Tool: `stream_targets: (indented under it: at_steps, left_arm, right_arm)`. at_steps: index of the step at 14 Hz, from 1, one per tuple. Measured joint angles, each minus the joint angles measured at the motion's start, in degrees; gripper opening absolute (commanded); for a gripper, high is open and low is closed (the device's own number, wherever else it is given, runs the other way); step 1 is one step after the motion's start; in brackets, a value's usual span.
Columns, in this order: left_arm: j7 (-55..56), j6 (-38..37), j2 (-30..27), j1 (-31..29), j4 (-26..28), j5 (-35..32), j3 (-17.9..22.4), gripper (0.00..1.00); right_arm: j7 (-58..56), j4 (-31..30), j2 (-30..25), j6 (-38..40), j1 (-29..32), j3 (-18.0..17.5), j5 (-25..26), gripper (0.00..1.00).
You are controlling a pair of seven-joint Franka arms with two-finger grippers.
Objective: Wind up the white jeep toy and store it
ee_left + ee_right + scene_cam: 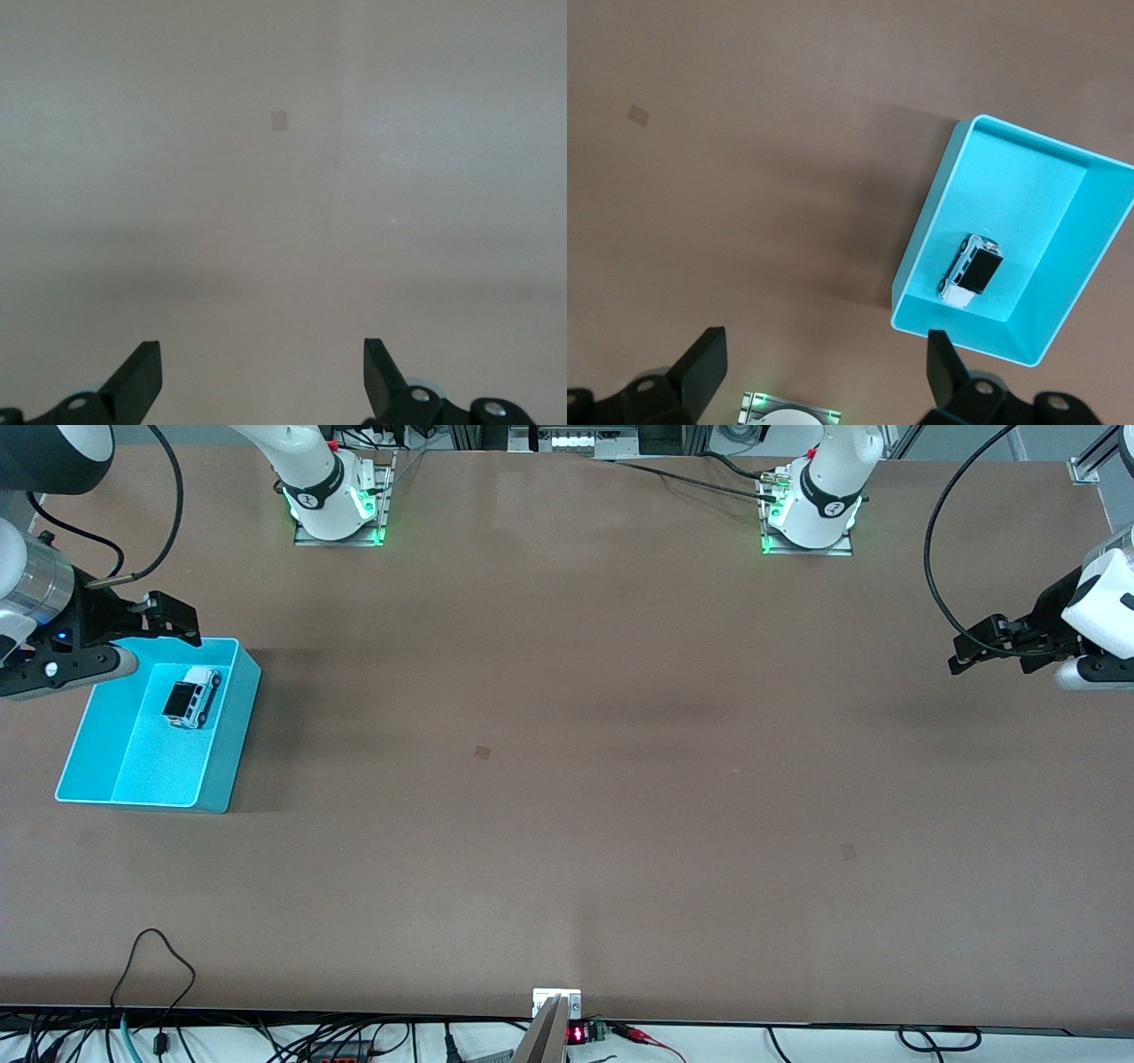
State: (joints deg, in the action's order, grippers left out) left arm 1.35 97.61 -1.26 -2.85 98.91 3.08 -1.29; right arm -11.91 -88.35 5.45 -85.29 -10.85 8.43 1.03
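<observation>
Resting inside the teal bin (89,726) (at the bench edge toward the right arm's end), the white jeep toy (192,696) lies near the bin's base-side wall, while the right gripper (174,627) hovers open-fingered above that wall and the left gripper (974,648) waits open-fingered over bare bench.

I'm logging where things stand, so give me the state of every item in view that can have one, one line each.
Small boxy white jeep toy with a black roof: inside the bin, on its wheels, not gripped.
Teal plastic bin: upright on the table, open-topped, holding the jeep.
Right gripper: open, empty, over the bin's rim.
Left gripper: open, empty, waiting over bare table at the left arm's end.
</observation>
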Motion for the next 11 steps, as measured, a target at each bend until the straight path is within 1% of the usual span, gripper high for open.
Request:
stream_targets:
  at_steps: [4, 11]
  left_arm:
    - [0.0, 0.0, -0.16, 0.0, 0.0, 0.0, -0.09, 1.0]
    - [-1.5, -0.15, -0.53, 0.0, 0.01, 0.0, -0.1, 1.0]
  right_arm:
    - [0.0, 0.37, -0.15, 0.0, 2.34, 0.13, 0.0, 1.0]
    - [1.41, 0.68, -0.3, 0.0, 2.48, 0.0, 0.0, 1.0]
